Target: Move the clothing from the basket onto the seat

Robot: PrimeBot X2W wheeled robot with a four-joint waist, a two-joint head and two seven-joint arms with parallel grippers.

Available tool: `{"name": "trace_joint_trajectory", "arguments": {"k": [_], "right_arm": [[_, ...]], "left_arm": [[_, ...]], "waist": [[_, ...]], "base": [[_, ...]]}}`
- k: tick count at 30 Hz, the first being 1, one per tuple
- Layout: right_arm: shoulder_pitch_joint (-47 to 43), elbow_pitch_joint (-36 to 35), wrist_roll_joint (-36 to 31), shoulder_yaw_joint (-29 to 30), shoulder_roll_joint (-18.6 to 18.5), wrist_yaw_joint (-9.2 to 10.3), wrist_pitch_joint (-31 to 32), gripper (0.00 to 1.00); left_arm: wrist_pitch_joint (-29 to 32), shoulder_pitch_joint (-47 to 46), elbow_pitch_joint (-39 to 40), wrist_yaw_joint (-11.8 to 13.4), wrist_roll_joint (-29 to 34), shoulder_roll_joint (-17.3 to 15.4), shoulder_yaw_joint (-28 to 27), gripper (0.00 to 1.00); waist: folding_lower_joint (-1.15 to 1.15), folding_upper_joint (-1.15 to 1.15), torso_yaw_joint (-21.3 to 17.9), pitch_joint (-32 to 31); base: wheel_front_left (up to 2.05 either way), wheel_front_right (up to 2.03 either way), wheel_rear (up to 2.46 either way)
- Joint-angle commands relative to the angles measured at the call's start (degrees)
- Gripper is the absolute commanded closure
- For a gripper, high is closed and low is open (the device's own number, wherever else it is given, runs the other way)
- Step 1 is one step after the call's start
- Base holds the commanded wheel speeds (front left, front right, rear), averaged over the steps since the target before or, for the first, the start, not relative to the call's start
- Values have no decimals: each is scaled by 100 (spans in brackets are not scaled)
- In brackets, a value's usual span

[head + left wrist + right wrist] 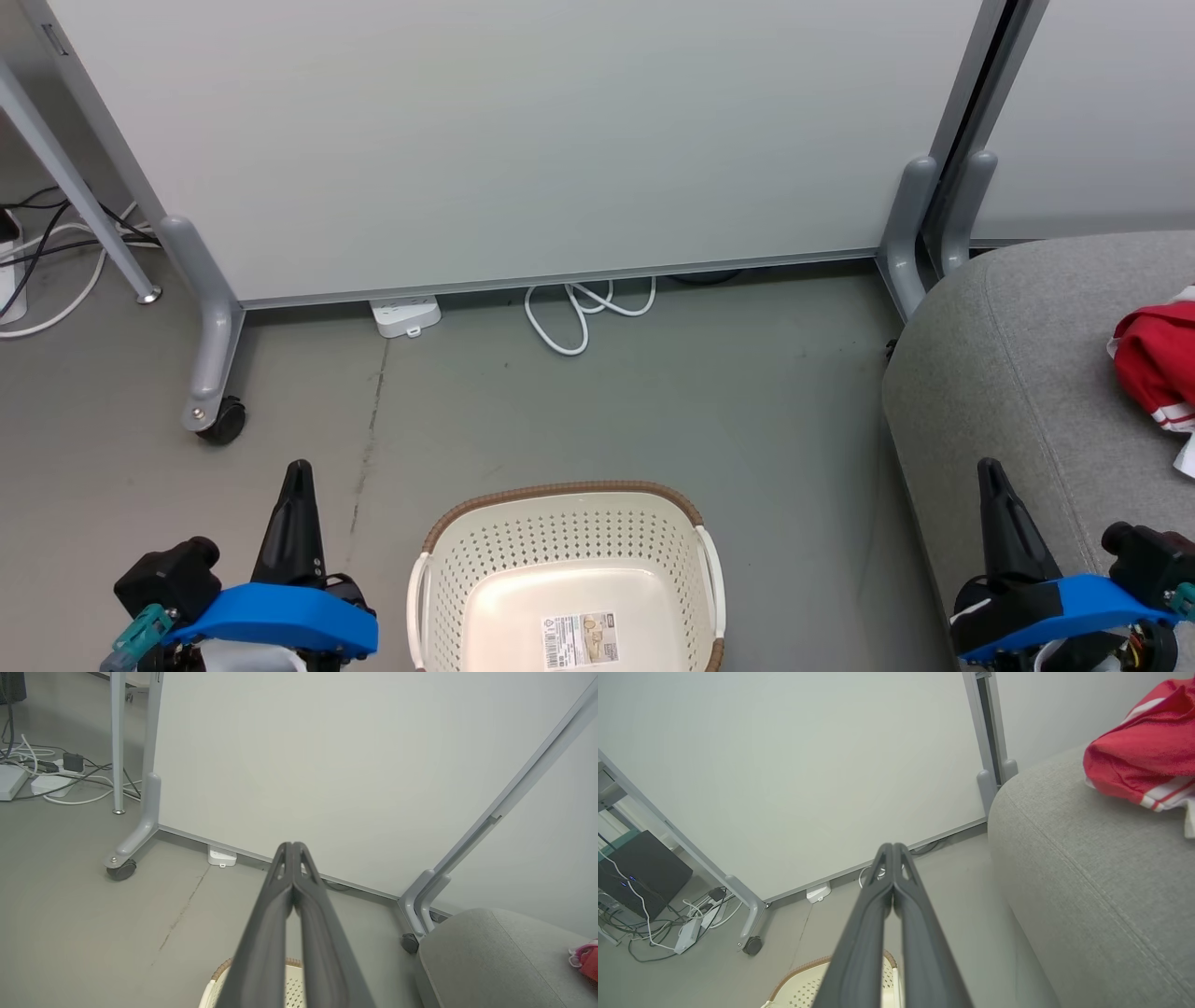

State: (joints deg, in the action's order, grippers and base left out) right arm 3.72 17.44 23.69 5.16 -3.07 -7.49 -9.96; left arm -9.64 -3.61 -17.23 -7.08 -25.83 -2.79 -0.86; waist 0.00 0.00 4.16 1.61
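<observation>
Head view: left gripper — fingers pressed together, nothing held; right gripper — same. basket on floor between them, label on bottom showing. Red clothing lies on grey seat, well apart from basket.

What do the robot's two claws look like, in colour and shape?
The left claw and the right claw look alike: two long dark grey fingers that taper to a narrow tip, with small cut-out slots near the tips. A bright blue plastic shell covers each base, with a black block beside it. A teal connector sits at the outer edge of the left wrist.
</observation>
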Motion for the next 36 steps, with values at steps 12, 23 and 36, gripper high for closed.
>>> {"name": "trace_joint_trajectory", "arguments": {"k": [12,23,36], "right_arm": [[133,-162,1332,27,-5,0,316,100],[166,-197,2256,46,-2,0,542,100],[190,-231,3163,66,2,0,759,100]], "left_arm": [[299,-178,152,-18,-1282,-12,-122,100],[519,-205,186,-25,-2182,-12,-194,100],[738,-225,217,-32,-3055,-13,-275,100]], "waist": [[0,0,-50,-17],[0,0,-93,-32],[0,0,-140,-48]], "base": [[0,0,0],[0,0,0],[0,0,0]]}}
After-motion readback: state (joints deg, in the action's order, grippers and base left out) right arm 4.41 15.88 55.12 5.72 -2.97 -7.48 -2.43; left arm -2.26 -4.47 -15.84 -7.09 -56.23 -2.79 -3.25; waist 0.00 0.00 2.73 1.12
